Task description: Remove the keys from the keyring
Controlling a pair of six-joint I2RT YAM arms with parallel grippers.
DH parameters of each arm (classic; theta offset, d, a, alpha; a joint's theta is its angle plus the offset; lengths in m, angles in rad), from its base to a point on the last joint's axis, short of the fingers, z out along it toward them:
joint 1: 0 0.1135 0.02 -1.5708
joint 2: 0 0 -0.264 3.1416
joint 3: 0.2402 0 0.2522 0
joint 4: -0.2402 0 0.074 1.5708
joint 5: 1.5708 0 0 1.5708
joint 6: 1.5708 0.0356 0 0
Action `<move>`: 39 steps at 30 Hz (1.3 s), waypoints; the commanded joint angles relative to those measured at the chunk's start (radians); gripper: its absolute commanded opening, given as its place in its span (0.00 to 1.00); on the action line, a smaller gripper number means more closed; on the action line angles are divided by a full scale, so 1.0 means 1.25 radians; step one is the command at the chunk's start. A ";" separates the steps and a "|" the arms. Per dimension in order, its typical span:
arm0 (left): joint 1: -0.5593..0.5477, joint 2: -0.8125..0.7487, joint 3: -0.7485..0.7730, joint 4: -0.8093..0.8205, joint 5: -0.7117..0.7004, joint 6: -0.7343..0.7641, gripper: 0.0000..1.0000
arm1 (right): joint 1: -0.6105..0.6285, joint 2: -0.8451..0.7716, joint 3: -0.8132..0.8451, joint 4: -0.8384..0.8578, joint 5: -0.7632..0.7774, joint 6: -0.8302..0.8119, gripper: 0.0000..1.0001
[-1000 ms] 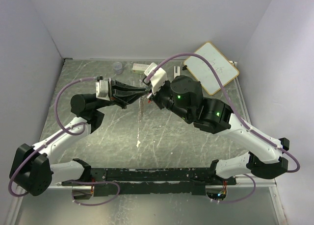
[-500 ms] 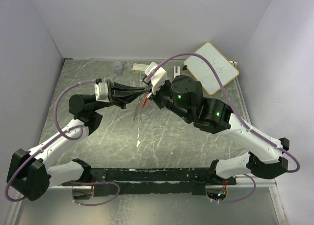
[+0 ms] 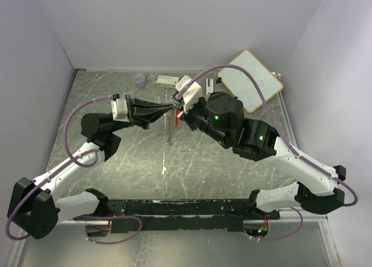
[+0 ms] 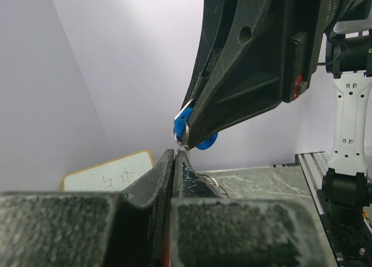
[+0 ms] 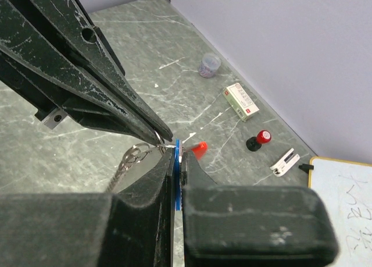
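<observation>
Surface: grey-green, marbled, flat, walled on three sides, open around the middle. Whiteboard, wood-framed, lay at the far right corner. Both hands met tip to tip above the mid-far surface, well apart from the walls. Left hand: matte black tapered fingers pressed together, pinching the thin wire keyring. Right hand: clamped on the flat blue-headed key. Silver jagged bunch hung below the tips. Near the far wall: a small box, a red-and-black knob and a clear jar.
</observation>
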 commanded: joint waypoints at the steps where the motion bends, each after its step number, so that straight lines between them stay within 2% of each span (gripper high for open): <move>1: 0.005 -0.004 0.000 0.033 -0.013 -0.008 0.07 | 0.003 -0.033 -0.017 0.039 0.010 0.009 0.00; 10: 0.004 0.012 -0.019 0.142 -0.011 -0.076 0.07 | 0.003 -0.037 -0.037 0.053 0.020 0.009 0.00; 23: 0.005 -0.011 -0.072 0.266 -0.021 -0.105 0.07 | 0.004 -0.066 -0.077 0.105 0.037 0.012 0.00; 39: 0.004 0.002 -0.108 0.448 -0.092 -0.173 0.07 | 0.004 -0.038 -0.124 0.157 0.027 0.005 0.00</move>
